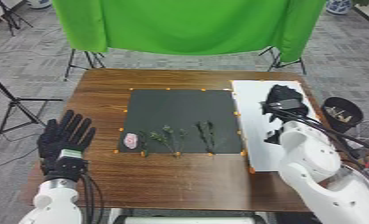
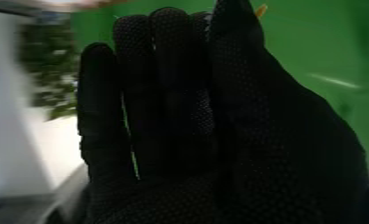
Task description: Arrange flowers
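Observation:
On the dark mat [image 1: 180,112] lie a pink flower [image 1: 131,141], leafy green stems [image 1: 168,140] and, to their right, darker stems [image 1: 207,135]. My left hand [image 1: 63,137] is left of the mat, its fingers straight and spread. Over the upper part of the white board [image 1: 256,112] is my right hand [image 1: 285,99], with the flowers off to its left. In the right wrist view, my right hand [image 2: 176,130] has straight fingers held close together and an orange-yellow bit of something at its thumb tip.
A small dark shadow [image 1: 274,136] is beside the right forearm on the white board. A black bin [image 1: 342,114] with things inside stands off the table's right edge. Green cloth [image 1: 189,25] hangs behind the brown table [image 1: 189,185]. Blurred foliage [image 2: 47,65] appears in the right wrist view.

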### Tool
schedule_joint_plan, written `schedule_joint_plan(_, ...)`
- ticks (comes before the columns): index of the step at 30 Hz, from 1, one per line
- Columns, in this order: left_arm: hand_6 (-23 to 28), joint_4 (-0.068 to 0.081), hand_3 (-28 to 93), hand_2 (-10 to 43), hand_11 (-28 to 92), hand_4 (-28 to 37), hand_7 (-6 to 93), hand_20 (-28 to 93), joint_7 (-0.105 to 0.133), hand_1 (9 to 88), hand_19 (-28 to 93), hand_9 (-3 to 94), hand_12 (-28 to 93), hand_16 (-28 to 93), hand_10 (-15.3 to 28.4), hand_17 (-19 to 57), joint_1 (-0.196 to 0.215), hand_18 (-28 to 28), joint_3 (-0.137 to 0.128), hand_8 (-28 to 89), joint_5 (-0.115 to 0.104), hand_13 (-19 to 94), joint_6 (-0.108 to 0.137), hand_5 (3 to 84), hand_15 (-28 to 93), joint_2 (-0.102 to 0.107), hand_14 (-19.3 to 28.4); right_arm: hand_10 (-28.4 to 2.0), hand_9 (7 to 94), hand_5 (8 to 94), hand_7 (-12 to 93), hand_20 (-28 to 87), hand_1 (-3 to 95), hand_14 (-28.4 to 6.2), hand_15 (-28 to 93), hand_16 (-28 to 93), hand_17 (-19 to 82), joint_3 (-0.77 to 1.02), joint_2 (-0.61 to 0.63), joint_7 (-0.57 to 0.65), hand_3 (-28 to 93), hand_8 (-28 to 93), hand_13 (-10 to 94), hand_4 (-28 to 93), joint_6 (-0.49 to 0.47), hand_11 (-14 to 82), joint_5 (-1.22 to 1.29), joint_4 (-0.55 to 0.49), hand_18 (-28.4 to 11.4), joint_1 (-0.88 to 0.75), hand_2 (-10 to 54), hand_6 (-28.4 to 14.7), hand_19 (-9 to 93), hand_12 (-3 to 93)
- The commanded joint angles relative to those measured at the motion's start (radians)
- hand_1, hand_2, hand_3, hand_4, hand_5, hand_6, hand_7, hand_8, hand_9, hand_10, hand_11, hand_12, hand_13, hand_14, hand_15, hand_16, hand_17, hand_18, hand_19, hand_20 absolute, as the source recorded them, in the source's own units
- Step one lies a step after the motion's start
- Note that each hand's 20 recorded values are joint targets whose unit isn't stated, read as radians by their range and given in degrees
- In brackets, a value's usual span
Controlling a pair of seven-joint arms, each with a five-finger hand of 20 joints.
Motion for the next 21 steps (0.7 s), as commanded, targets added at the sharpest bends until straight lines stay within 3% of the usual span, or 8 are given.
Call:
schedule_joint_plan(1, 10.2, -0.011, 73, 16.3, 27, -28.3, 16.1, 8, -0.007, 26.0, 38, 31.4, 11, -9, 15.2, -6.4, 0.024, 14.6, -0.004, -9, 0.002, 24, -0.002, 38.8, 43, -0.004, 16.9, -11.1, 89.1, 80.2, 20, 30, 59.6, -8.2, 19, 31, 28, -0.293, -0.184, -0.077, 74, 1, 69, -28, -0.041, 7.2, -0.016, 0.049, -19.9, 0.313, -9.5, -0.1, 70, 32.0)
schedule_joint_plan(11, 10.2, -0.005, 73, 16.4, 27, -28.3, 16.0, 8, 0.002, 26.0, 37, 31.6, 11, -9, 15.3, -6.4, -0.021, 14.6, 0.035, -9, 0.002, 24, 0.008, 39.1, 43, 0.025, 17.0, -11.4, 88.2, 80.3, 20, 30, 59.9, -8.0, 19, 32, 28, -0.598, -0.336, -0.207, 74, 2, 69, -28, -0.196, 6.7, 0.005, 0.267, -20.0, 0.608, -9.5, -0.4, 71, 32.7)
schedule_joint_plan(15, 10.2, -0.01, 73, 16.4, 27, -28.3, 16.0, 8, 0.022, 25.9, 37, 31.6, 11, -9, 15.4, -6.4, -0.021, 14.6, 0.035, -9, -0.006, 24, 0.017, 39.2, 43, 0.041, 17.0, -11.4, 88.0, 80.2, 20, 30, 60.0, -8.0, 19, 32, 28, -0.654, -0.404, -0.262, 73, 2, 69, -28, -0.253, 6.6, -0.065, 0.338, -20.0, 0.636, -9.5, -0.4, 71, 32.8)
schedule_joint_plan(21, 10.2, -0.003, 73, 16.4, 27, -28.3, 15.9, 8, 0.016, 25.9, 37, 31.7, 11, -9, 15.3, -6.3, -0.053, 14.6, 0.053, -9, -0.003, 24, 0.021, 39.3, 43, 0.061, 17.0, -11.4, 87.6, 80.0, 20, 30, 60.1, -7.8, 19, 33, 28, -0.707, -0.464, -0.245, 73, 2, 69, -28, -0.282, 6.3, -0.118, 0.432, -20.0, 0.661, -9.5, -0.3, 72, 32.9)
